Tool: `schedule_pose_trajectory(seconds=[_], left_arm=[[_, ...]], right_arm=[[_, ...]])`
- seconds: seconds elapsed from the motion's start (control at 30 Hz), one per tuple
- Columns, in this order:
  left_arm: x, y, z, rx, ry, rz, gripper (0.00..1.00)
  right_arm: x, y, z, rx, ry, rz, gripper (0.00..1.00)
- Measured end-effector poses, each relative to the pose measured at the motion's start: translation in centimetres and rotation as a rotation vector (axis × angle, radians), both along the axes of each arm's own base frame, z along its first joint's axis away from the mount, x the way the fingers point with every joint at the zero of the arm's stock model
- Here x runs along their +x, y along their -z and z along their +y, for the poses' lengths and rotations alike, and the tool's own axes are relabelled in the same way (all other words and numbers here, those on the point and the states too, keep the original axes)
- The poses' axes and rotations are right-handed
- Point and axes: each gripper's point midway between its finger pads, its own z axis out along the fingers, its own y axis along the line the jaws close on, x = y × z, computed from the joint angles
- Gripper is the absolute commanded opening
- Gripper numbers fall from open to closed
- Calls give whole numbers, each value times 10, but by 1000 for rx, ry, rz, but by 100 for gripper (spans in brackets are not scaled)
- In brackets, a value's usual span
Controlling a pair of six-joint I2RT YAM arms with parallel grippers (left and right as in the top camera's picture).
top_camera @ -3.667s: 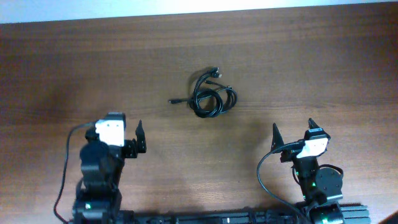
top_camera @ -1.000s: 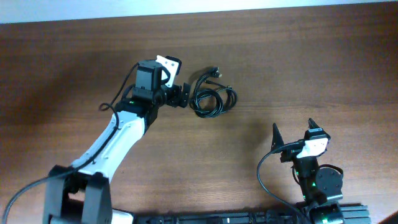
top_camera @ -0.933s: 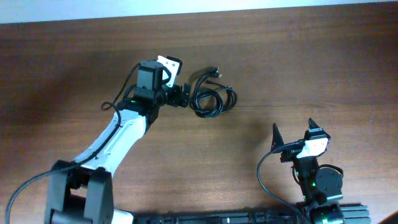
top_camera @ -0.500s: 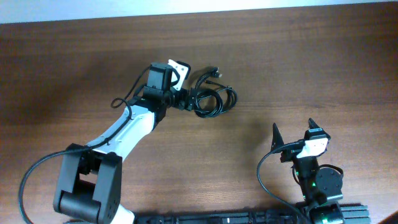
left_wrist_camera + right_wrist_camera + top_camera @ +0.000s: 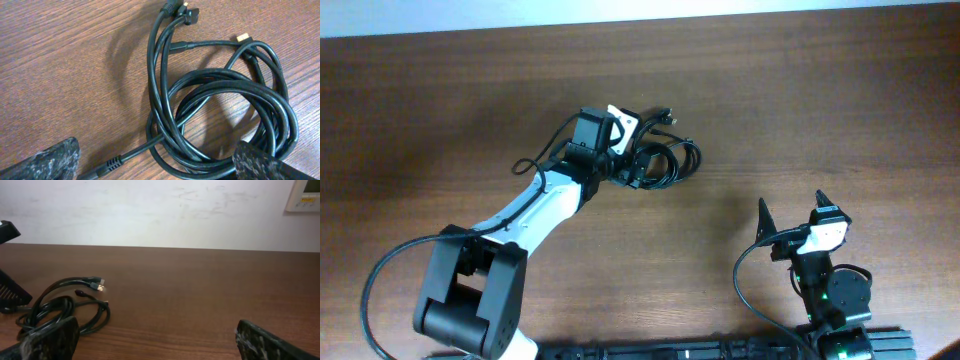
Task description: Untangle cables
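The left arm has smooth white link shells joined by rounded black joint housings, and a thin black wire loops free beside its base. The right arm is mostly black, capped by a small white block, with green lights glowing. The left fingers and right fingers are dark with grey speckling.

Brown wooden table; tangled cables atop
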Motion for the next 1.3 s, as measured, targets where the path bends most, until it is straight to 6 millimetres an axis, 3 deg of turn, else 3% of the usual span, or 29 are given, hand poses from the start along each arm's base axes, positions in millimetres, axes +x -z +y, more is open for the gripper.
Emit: schedule_pose_trajectory(seconds=[0.23,0.43,0.6,0.83,1.17,1.3], left_arm=[[3,3,-1,-4,0,-8,100],[4,24,-2,10,0,25,96],[4,24,-2,11,1,26,94],[-7,27,-9,-23,39,78,94],[-5,21,-17,-70,47,76,95],[6,10,-23,-112,39,21,89]], right_arm=[[0,0,0,0,0,0,99],[0,0,0,9,1,1,98],[0,2,0,121,10,21,98],[-7,18,-2,136,32,211,99],[7,-13,4,120,33,427,99],[24,-25,13,122,5,567,98]])
